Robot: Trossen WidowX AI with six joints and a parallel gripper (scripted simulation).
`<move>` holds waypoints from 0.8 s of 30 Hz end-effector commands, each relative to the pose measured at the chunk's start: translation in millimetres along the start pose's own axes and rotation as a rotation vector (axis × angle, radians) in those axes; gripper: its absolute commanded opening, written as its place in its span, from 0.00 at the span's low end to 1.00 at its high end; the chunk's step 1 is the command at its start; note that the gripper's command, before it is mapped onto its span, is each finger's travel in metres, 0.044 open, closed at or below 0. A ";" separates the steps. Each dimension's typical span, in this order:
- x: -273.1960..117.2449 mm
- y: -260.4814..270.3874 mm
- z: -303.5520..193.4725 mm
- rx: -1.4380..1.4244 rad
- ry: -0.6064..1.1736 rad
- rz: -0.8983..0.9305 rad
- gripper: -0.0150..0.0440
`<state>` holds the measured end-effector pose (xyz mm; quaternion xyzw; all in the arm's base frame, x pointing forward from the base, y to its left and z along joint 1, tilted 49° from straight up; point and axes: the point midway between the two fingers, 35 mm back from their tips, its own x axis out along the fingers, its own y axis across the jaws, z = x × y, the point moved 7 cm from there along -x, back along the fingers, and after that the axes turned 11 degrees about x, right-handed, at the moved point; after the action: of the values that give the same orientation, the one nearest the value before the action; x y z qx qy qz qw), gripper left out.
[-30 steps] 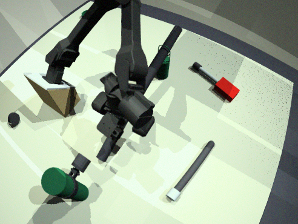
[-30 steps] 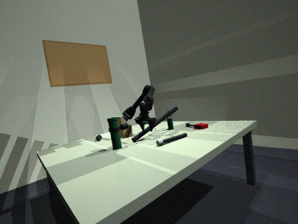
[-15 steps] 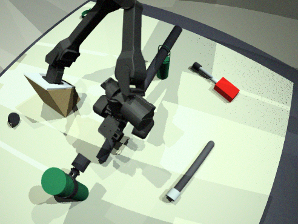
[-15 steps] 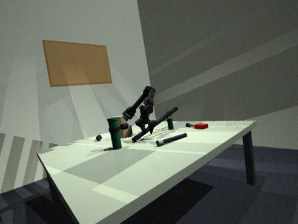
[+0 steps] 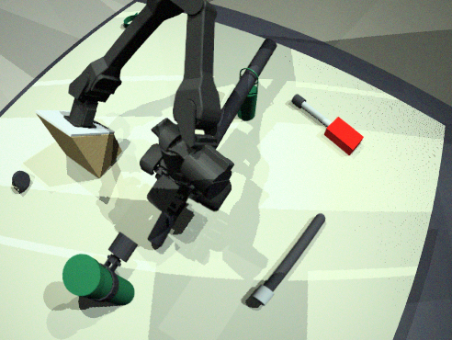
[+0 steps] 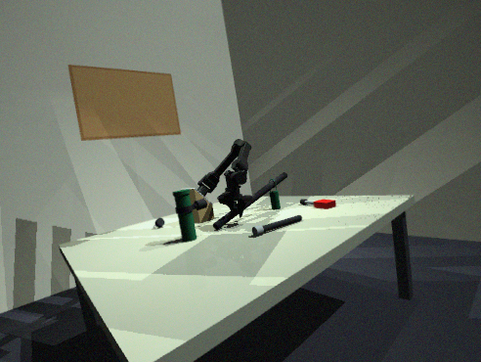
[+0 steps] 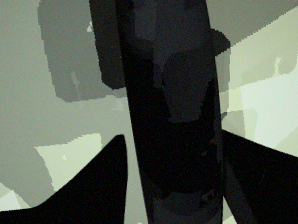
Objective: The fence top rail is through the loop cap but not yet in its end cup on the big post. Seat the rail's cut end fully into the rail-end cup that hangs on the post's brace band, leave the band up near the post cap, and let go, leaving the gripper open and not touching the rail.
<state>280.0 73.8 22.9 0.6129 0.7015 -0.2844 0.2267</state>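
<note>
A brown board (image 6: 125,103) hangs on the wall beyond the table (image 6: 196,284).

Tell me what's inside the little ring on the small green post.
The long dark rail passes through the green loop. The stretch within the ring is partly visible; its underside there is hidden.

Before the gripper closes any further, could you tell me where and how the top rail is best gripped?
I'd grip the top rail across its round shaft, below the loop cap, coming from above with a finger on each side: it is long, straight and slopes down toward the big post.
</note>
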 end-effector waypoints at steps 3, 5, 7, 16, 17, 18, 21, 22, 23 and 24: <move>0.3 0.5 -0.3 -0.001 0.005 0.003 0.53; 0.3 0.5 -0.3 -0.001 0.005 0.003 0.51; 0.3 0.5 -0.3 -0.001 0.005 0.003 0.49; -5.9 -0.2 0.5 -0.001 0.002 0.004 0.25; -7.7 -0.1 0.4 -0.001 -0.005 0.006 0.25; -10.4 0.1 0.2 -0.001 -0.016 0.008 0.25; -23.4 0.3 -0.5 0.002 -0.064 0.019 0.25; -28.8 0.1 -0.9 0.003 -0.084 0.023 0.25; -34.4 -0.2 -1.2 0.004 -0.104 0.027 0.25; -40.2 -0.6 -1.6 0.006 -0.125 0.031 0.25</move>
<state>278.2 57.6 37.4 0.6043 0.6914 -0.3111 0.2450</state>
